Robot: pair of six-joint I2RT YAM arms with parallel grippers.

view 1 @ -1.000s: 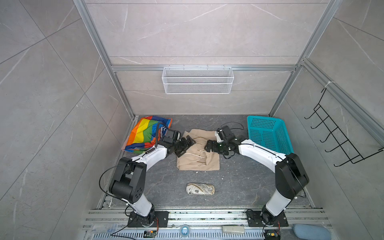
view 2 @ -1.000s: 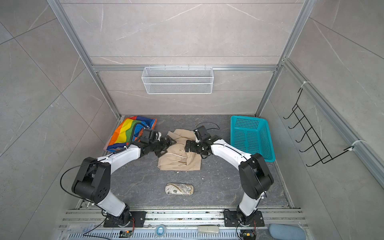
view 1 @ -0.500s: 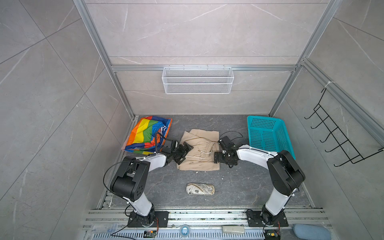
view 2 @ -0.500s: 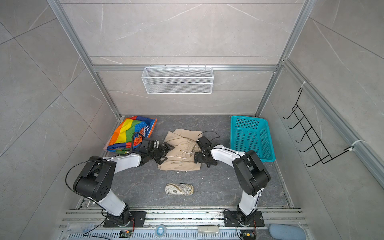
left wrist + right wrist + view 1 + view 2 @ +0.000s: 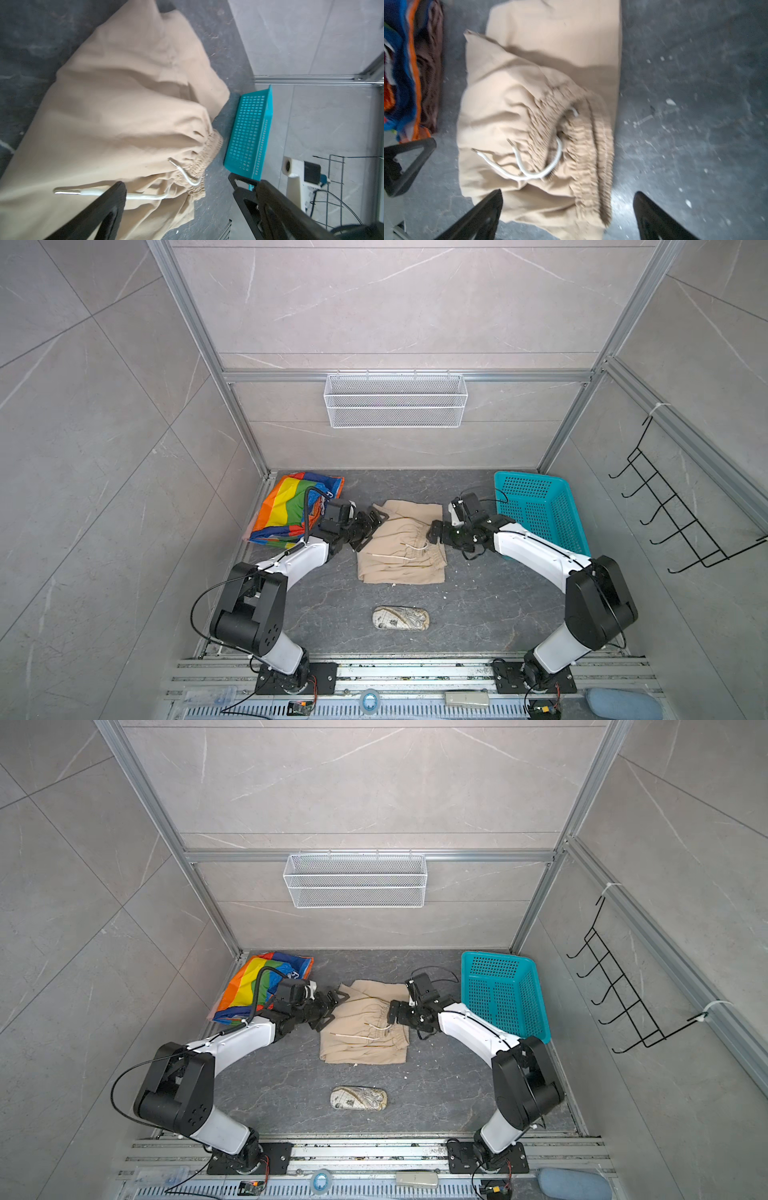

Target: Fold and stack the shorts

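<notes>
The beige shorts [image 5: 401, 545] [image 5: 365, 1027] lie folded on the dark floor, gathered waist and white drawstring [image 5: 529, 172] on top. The rainbow-striped shorts [image 5: 293, 506] [image 5: 259, 982] are heaped at the far left; a brownish cloth edge [image 5: 428, 68] shows beside them. My left gripper [image 5: 369, 531] [image 5: 176, 182] hovers open at the beige shorts' left edge, one finger over the cloth. My right gripper [image 5: 434, 533] [image 5: 568, 194] hovers open at their right edge over the waistband. Neither holds anything.
A teal perforated basket [image 5: 536, 506] [image 5: 249, 135] stands at the far right, close behind my right arm. A small patterned pouch [image 5: 401, 618] lies near the front. A white wire basket [image 5: 395, 400] and a black hook rack [image 5: 681, 522] hang on the walls.
Half a second ago both grippers were lower, by the near part of the beige shorts. They have come back up to the shorts' sides, still open. The shorts lie about as before.
</notes>
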